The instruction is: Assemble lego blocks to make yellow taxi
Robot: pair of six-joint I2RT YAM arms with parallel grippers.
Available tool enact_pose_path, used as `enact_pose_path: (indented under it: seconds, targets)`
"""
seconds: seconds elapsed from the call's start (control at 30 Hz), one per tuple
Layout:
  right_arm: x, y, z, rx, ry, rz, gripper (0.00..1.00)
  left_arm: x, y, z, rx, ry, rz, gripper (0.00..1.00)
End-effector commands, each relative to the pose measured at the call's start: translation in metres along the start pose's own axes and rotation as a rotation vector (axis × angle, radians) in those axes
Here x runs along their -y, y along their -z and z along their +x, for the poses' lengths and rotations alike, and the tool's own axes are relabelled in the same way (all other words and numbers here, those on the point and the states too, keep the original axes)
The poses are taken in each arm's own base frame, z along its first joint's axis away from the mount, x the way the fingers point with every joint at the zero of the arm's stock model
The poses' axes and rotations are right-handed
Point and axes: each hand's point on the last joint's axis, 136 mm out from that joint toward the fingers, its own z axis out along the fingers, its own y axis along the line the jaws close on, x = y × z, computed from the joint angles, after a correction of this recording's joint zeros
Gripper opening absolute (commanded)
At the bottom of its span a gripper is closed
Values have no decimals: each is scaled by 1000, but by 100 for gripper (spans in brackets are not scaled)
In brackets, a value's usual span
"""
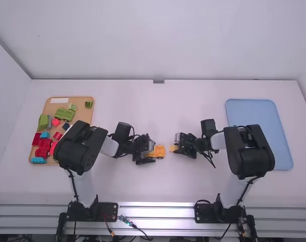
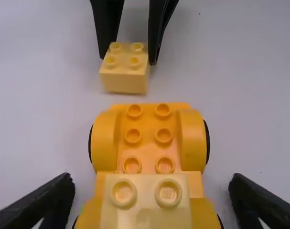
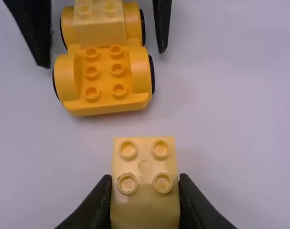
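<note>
In the high view my left gripper (image 1: 146,152) is at the orange car base (image 1: 160,152), and my right gripper (image 1: 178,146) is just right of it with a pale yellow block (image 1: 173,148). The left wrist view has my left gripper (image 2: 152,200) open, its fingers on either side of the car base (image 2: 148,148), not touching it. A pale yellow block (image 2: 145,210) sits on one end of the base; its other end has bare studs. In the right wrist view my right gripper (image 3: 145,200) is shut on the other pale yellow block (image 3: 145,167), apart from the base.
On the far left a wooden tray (image 1: 86,115) holds several red, green and blue blocks, partly under the left arm. A blue tray (image 1: 251,113) lies at the right, partly under the right arm.
</note>
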Motion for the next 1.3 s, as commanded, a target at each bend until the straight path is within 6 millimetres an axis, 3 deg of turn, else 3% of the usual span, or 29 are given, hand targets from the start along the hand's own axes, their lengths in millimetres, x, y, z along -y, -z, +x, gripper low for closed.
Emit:
enact_pose_path:
  seconds: [0.0,0.07,0.27,0.43,0.6,0.97,1.27]
  targets:
    - [-3,1,-11,49,-14,-21,22,-2,-3,5,-19,2,-2,73]
    - [-4,3,-15,53,-19,-23,22,-2,-4,5,-20,2,2,72]
    - [-15,6,-38,53,14,-51,19,-4,-4,5,-27,-33,-1,53]
    - [-13,1,-58,61,11,-38,15,-11,-4,12,-73,-45,-36,56]
    - [-12,-12,-63,21,-3,-25,15,-13,-3,19,-115,-40,-55,55]
    - [-12,-28,-64,-56,7,10,12,-11,-4,19,-114,-38,-48,52]
    - [-12,-29,-63,-65,22,13,9,6,-4,14,-65,-59,29,49]
